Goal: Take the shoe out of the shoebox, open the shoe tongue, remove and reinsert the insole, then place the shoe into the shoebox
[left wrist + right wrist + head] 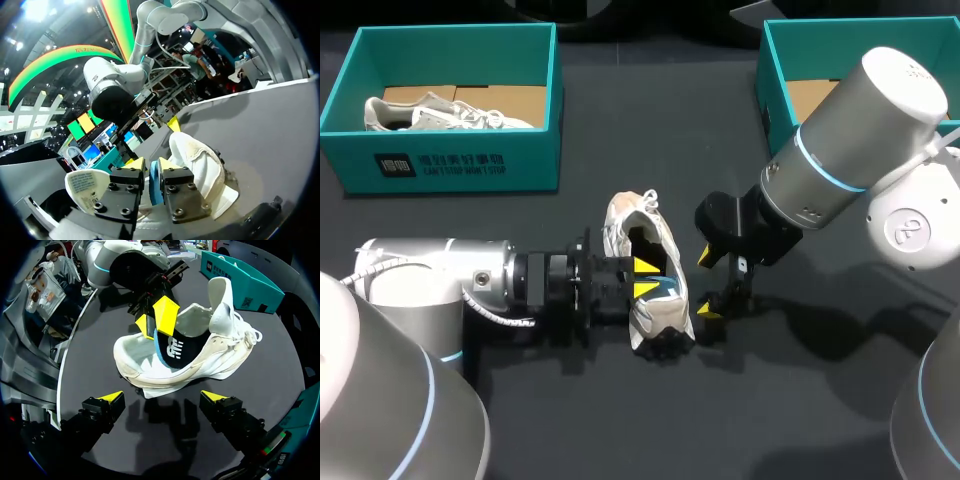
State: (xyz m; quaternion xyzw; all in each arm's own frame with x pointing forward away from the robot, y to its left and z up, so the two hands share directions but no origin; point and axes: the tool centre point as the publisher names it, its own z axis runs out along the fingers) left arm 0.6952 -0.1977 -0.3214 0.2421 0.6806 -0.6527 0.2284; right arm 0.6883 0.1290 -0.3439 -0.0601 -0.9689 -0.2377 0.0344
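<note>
A white shoe lies on the dark table between my two grippers, its tongue folded up and back. My left gripper reaches into the shoe's opening from the left. Its fingers stand close together, shut on the blue-edged dark insole. My right gripper hangs just right of the shoe, wide open, with nothing between its fingers. The teal shoebox stands at the back left.
Inside the left shoebox lies a second white shoe. Another teal box stands at the back right, partly behind my right arm. Bare dark table stretches in front of the shoe.
</note>
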